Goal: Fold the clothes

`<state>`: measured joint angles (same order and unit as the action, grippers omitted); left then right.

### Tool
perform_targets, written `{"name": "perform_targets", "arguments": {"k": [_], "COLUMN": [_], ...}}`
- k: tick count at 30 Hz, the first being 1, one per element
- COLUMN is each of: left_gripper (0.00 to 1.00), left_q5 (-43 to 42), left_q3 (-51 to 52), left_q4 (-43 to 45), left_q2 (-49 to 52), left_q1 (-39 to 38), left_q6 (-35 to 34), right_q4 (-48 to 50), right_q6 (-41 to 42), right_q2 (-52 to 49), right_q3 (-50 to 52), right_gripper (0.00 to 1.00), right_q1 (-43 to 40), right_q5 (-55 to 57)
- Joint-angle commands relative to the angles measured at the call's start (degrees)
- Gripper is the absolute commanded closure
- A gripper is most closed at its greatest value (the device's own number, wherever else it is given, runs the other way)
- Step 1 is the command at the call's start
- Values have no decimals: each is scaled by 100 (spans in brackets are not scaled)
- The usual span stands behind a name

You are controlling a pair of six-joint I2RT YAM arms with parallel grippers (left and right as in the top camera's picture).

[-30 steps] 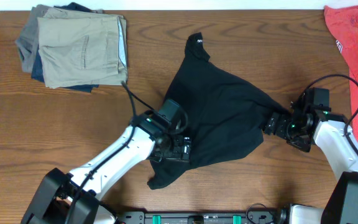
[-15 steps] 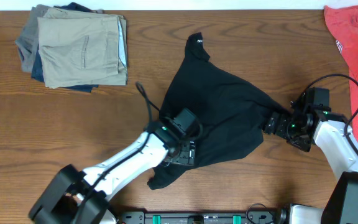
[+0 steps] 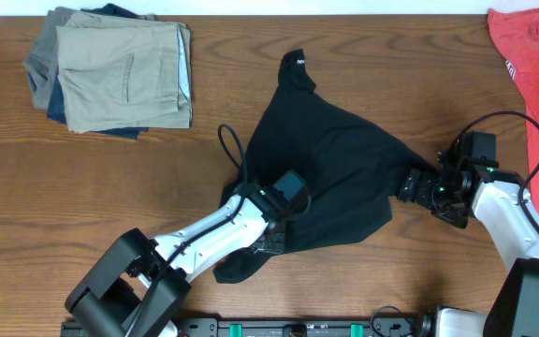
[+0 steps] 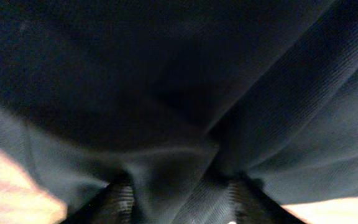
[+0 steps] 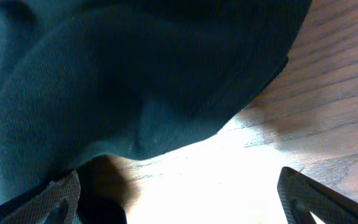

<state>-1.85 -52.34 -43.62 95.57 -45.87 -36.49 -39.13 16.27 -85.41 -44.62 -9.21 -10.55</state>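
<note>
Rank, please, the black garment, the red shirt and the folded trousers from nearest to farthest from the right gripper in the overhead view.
From the right gripper:
1. black garment, mid-table, its corner right at the gripper.
2. red shirt, at the far right edge.
3. folded trousers, stacked in the far left corner.

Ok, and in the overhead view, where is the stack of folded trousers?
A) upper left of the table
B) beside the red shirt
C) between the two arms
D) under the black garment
A: the folded trousers lie at the upper left of the table, apart from the black garment in the middle and the red shirt at the right edge.
</note>
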Motion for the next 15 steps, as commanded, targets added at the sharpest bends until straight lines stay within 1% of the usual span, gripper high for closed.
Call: {"name": "perform_targets", "arguments": {"k": [1,5,7,8,9,10,12,13,15], "left_gripper": [58,74,80,81,88,91,91,89,67], "left_q5": [514,844,857,855,857,857,817,756,452], "left_q3": [-334,-658,-723,-726,-726,-726,-726,-726,-726], "left_q4": [-435,-970,-1062,-1069,-1084,-1097,-1104,-1099,-1045], "left_q2": [-31,-151,-216,-249,-273,-286,-291,-291,-291], "left_q1": [9,20,20,20,20,20,20,20,17], "left_q6": [-72,-70,-70,-70,-70,-70,-74,-74,-208], "right_q4": [15,15,13,11,11,9,4,-2,-2], "right_q6": [-48,-48,-48,-48,-48,-48,-48,-48,-48], "right_q2": [-22,-22,-22,-22,-22,-22,-22,-22,-22], "right_q3": [4,4,4,4,4,4,7,4,7], "right_gripper": [1,1,1,1,1,1,1,1,1], "right_q1": [-9,-9,-9,-9,-11,-9,-11,-9,-9], "right_q5": [-24,-22,-22,-24,-22,-22,-24,-22,-22]}}
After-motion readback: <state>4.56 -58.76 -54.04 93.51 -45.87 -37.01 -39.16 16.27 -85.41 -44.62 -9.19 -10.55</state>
